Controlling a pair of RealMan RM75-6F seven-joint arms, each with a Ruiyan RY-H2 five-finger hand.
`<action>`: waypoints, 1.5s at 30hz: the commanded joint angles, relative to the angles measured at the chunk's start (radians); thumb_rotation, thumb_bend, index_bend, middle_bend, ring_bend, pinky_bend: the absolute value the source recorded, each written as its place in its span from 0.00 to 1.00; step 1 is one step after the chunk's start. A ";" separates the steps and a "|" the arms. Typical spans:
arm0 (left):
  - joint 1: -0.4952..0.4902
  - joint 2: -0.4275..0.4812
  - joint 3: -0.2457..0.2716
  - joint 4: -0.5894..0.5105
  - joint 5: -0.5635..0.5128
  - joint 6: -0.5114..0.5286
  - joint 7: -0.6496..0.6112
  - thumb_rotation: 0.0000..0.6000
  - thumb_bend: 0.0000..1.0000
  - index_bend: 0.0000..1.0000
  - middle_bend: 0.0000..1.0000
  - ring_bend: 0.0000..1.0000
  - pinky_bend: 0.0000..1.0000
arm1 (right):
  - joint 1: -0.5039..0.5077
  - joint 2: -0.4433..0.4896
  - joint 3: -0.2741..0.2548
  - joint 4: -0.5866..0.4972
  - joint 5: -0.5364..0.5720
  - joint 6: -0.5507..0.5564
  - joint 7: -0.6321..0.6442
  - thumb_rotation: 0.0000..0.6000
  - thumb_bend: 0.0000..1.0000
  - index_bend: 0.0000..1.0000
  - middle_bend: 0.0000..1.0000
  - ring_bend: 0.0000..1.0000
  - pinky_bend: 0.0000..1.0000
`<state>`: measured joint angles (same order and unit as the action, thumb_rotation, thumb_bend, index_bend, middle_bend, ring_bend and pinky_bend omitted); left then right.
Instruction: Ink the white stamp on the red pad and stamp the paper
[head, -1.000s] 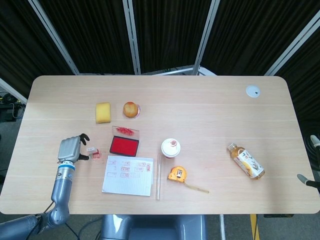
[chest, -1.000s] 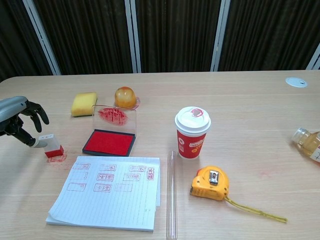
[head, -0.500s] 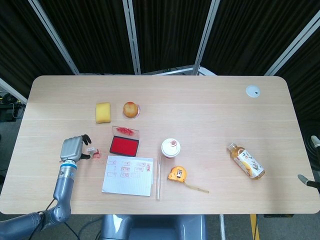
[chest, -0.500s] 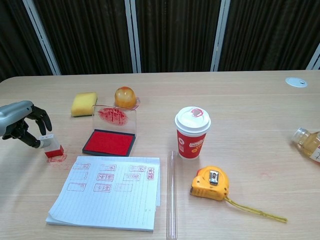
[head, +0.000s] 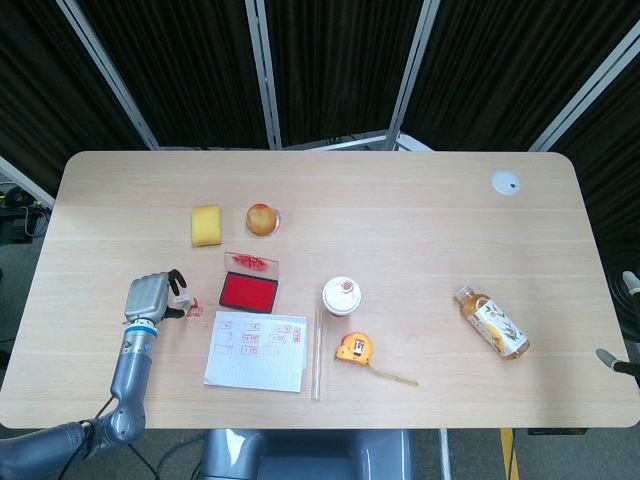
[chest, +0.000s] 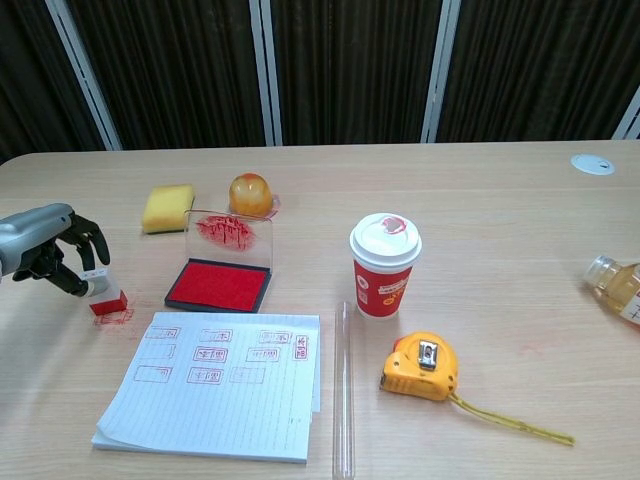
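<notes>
1. On the pale wood-grain worktop (chest: 480, 190), near its left edge, the small stamp (chest: 104, 290) stands upright: a white block body with a red base, over a faint red smudge on the wood
2. The left robot hand (chest: 50, 258) has a grey metal back and dark fingers (chest: 92, 240); these curl round the stamp's white top and grip it, with the grey forearm reaching in from the near left edge in the head view (head: 148, 301)
3. The red pad (chest: 220, 284) is a flat rectangle in a dark tray, its clear lid (chest: 229, 238) standing upright behind it and blotched with red ink; it lies just right of the stamp
4. The paper (chest: 215, 382) is a lined white pad, already carrying several red box-shaped prints, near the front edge below the ink pad
5. A clear tube (chest: 343, 390) lies along the paper's right side
6. Further off sit a yellow sponge (chest: 168, 207), a rounded orange fruit (chest: 250, 193), a red paper cup (chest: 385, 264) with a white lid, a yellow tape measure (chest: 423, 366) and a lying bottle (head: 491, 322)
7. The right robot hand is outside the chest view; only its fingertips show at the far right edge of the head view
</notes>
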<state>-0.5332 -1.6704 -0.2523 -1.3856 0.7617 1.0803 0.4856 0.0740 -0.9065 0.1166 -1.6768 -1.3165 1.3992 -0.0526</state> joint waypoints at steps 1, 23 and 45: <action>-0.004 -0.002 0.000 0.001 -0.006 0.000 0.005 1.00 0.23 0.47 0.51 0.82 0.86 | 0.000 -0.001 0.000 0.001 0.001 -0.001 -0.001 1.00 0.00 0.00 0.00 0.00 0.00; -0.022 0.018 0.002 -0.022 -0.037 0.001 0.016 1.00 0.29 0.54 0.56 0.82 0.86 | 0.005 -0.010 -0.001 0.009 0.012 -0.010 -0.014 1.00 0.00 0.00 0.00 0.00 0.00; -0.196 0.237 0.056 -0.143 0.391 -0.337 -0.141 1.00 0.29 0.57 0.57 0.82 0.86 | 0.014 -0.026 0.006 0.023 0.054 -0.028 -0.053 1.00 0.00 0.00 0.00 0.00 0.00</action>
<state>-0.6981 -1.4401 -0.2105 -1.5558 1.1155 0.7788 0.3626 0.0871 -0.9309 0.1213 -1.6549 -1.2650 1.3716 -0.1036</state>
